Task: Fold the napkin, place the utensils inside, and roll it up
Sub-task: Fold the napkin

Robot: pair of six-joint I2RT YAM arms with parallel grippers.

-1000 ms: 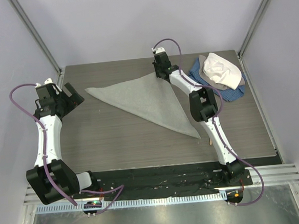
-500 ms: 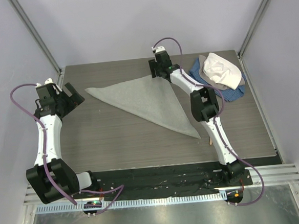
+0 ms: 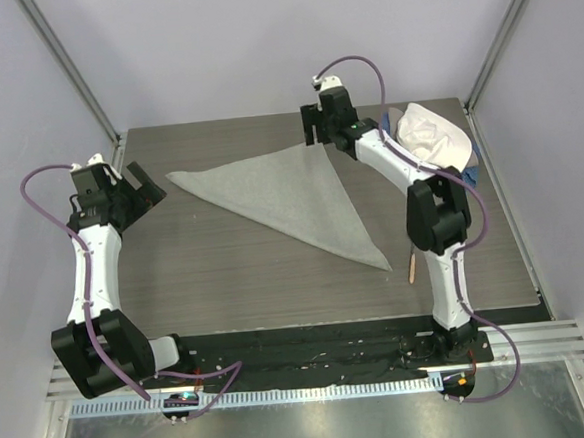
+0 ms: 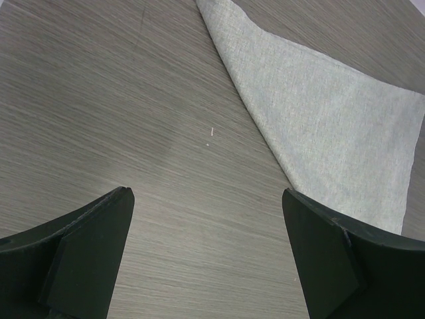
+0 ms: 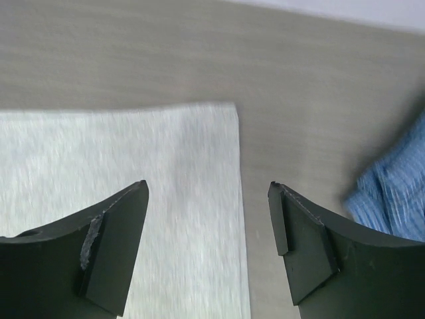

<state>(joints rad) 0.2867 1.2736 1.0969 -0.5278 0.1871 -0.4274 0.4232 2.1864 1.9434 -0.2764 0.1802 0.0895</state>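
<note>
The napkin [image 3: 290, 194] lies flat on the table as a light grey triangle, one point toward the left, one toward the near right. My right gripper [image 3: 316, 135] hangs open over its far right corner, with nothing between the fingers; in the right wrist view that gripper [image 5: 209, 189] shows the napkin [image 5: 133, 153] edge running below the gap. My left gripper [image 3: 139, 185] stands open and empty at the left of the table, apart from the napkin's left tip [image 4: 332, 113]. A slim wooden utensil handle [image 3: 413, 265] lies near the right arm; its bowl does not show.
A heap of blue, grey and white cloths [image 3: 432, 139] sits at the back right corner, its blue edge [image 5: 395, 193] close to the right gripper. Enclosure walls and metal posts border the dark wood-grain table [image 3: 226, 274].
My right gripper has opened, let go of the napkin's far corner and lifted off toward the back right. Its arm swung right, uncovering the wooden handle. The left arm stayed still.
</note>
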